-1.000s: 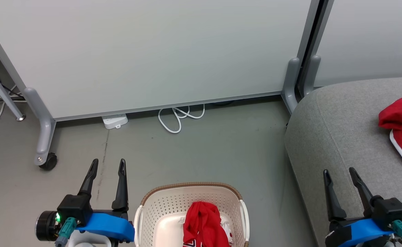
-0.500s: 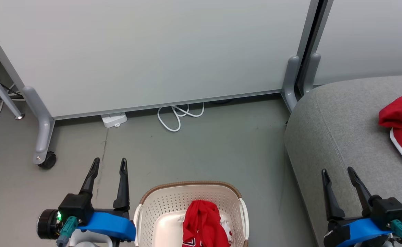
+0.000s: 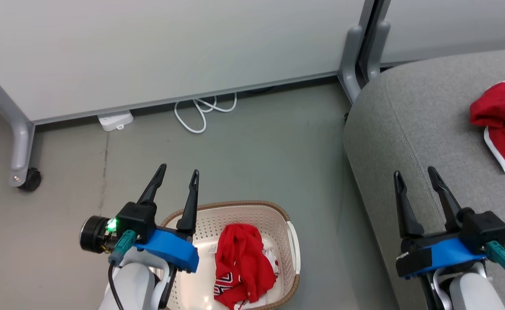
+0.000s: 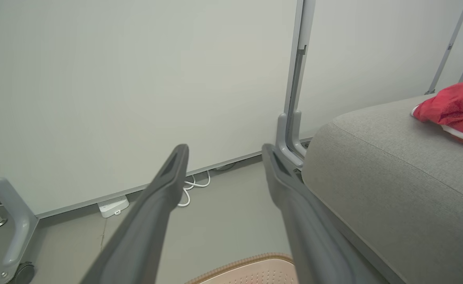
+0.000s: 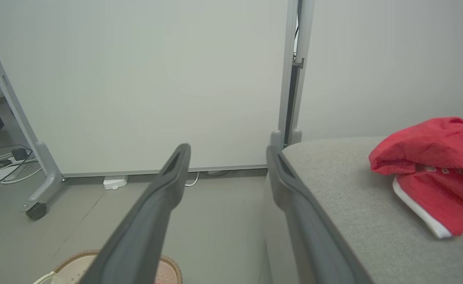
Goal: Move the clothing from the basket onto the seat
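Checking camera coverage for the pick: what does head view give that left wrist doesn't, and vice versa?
Head view adds: the red garment lying inside the basket, and the right gripper, open, by the seat edge. Left wrist adds: slim grey poles behind the seat. Both: the left gripper open, the basket rim, the second red garment on the seat, the white cable, the power strip.

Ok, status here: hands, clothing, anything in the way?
Left hand open, empty, beside basket. Right hand open, empty, at seat edge. Red garment in basket; second garment on seat. Nothing in the way.
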Available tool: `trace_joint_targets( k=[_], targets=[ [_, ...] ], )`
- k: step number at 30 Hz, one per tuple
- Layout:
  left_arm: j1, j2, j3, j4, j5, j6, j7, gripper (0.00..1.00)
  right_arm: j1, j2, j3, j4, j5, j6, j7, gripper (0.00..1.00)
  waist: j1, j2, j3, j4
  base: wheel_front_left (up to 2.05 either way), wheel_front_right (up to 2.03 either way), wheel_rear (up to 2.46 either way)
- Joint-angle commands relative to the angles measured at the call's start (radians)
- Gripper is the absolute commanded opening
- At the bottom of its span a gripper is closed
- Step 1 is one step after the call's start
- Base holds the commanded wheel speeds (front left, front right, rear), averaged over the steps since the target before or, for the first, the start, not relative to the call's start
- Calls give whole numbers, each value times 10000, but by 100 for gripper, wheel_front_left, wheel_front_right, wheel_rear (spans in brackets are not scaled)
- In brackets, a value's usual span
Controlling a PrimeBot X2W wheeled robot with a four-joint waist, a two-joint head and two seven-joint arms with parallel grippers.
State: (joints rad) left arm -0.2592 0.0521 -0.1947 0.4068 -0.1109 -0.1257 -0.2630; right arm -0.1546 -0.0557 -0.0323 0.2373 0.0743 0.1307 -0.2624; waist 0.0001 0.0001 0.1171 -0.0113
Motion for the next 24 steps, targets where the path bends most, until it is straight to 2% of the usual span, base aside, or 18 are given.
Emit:
trace_joint_targets(
  k=[1, 11, 24],
  targets=[
    [-310, 61, -87, 99, 36, -72, -26, 100, -227, 17, 43, -83, 50, 1, -40, 100, -1, -1, 517, -316, 0, 0, 0],
    [-2455, 748, -1627, 2176, -410, -48, -26, 100, -1766, 39, 309, -473, 36, 1, -38, 100, -1, -1, 2730, -998, 0, 0, 0],
    [-4513, 1412, -3418, 4466, -967, -48, -26, 100, -3137, 56, 523, -881, -31, 1, -38, 100, -1, -1, 5036, -1426, 0, 0, 0]
  ],
)
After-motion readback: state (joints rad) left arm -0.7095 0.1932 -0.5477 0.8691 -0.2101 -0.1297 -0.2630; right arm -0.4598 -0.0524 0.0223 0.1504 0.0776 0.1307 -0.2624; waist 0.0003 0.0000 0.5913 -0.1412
